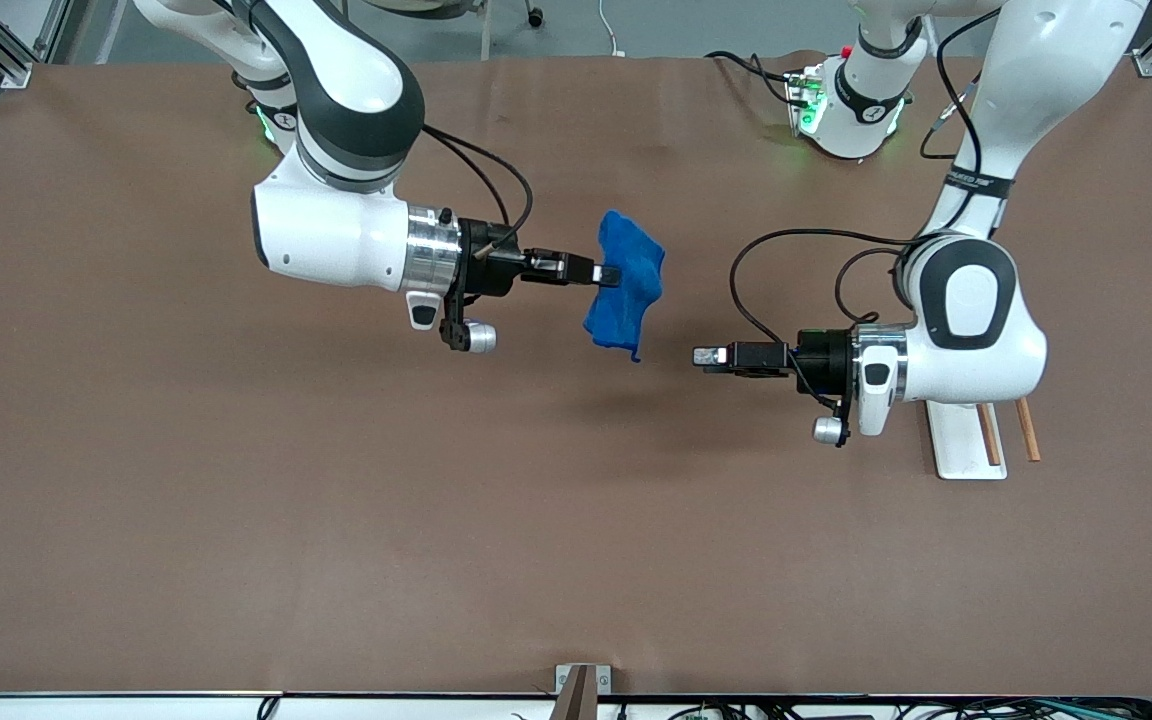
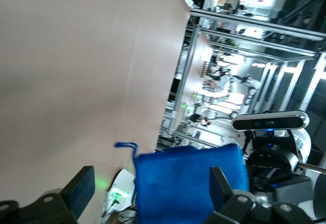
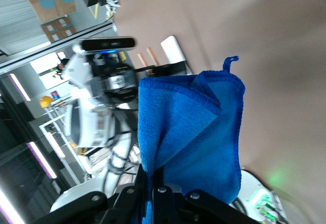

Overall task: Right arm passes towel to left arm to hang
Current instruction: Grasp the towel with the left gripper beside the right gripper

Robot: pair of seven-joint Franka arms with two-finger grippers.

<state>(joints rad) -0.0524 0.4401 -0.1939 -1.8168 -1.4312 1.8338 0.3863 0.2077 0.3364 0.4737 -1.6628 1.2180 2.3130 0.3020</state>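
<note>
The right arm's gripper [image 1: 608, 273] is shut on the bright blue towel [image 1: 626, 280] and holds it up over the middle of the table, folded and hanging. In the right wrist view the towel [image 3: 193, 127] is pinched between that gripper's [image 3: 153, 175] fingers, its corner loop [image 3: 230, 60] sticking out. The left arm's gripper [image 1: 704, 355] is open and empty, level with the towel and a short gap from it, pointing at it. In the left wrist view the towel [image 2: 188, 183] shows between the wide-spread fingers of that gripper [image 2: 151, 183], apart from them, with its loop [image 2: 125, 145] visible.
A white stand [image 1: 966, 440] with two wooden rods [image 1: 1026, 430] sits on the table under the left arm's wrist. A small bracket [image 1: 581, 685] is at the table edge nearest the front camera. Both arm bases stand along the edge farthest from that camera.
</note>
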